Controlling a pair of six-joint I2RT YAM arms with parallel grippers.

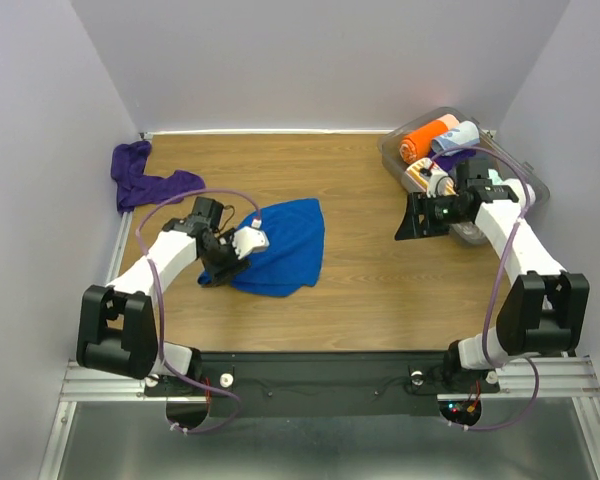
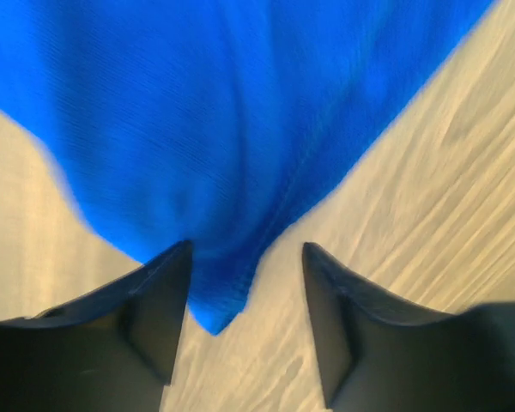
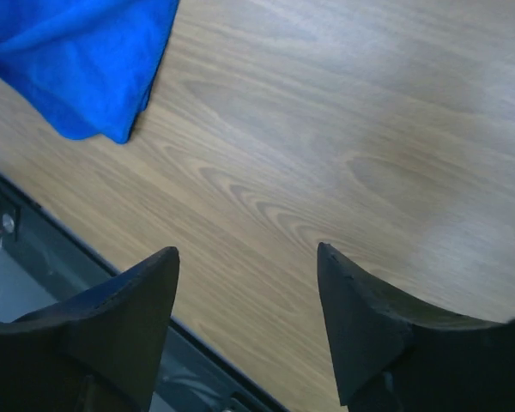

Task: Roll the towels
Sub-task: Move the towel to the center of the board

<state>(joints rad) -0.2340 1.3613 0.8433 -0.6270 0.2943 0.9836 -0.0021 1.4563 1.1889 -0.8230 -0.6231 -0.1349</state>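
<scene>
Left pincer (image 2: 246, 249) apart, blue towel (image 2: 240, 129) corner between fingers (image 2: 154, 309); right pincer (image 3: 247, 251) apart, blue towel well away.

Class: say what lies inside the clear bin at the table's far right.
An orange roll, a pale blue roll and a striped roll; also a purple cloth and a whitish towel; the right arm covers part of the bin.

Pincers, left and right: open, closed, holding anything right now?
Left pincer: open, corner of the royal blue cloth towel lying between its jaws, not pinched.
Right pincer: open, empty, over the wooden table.
</scene>
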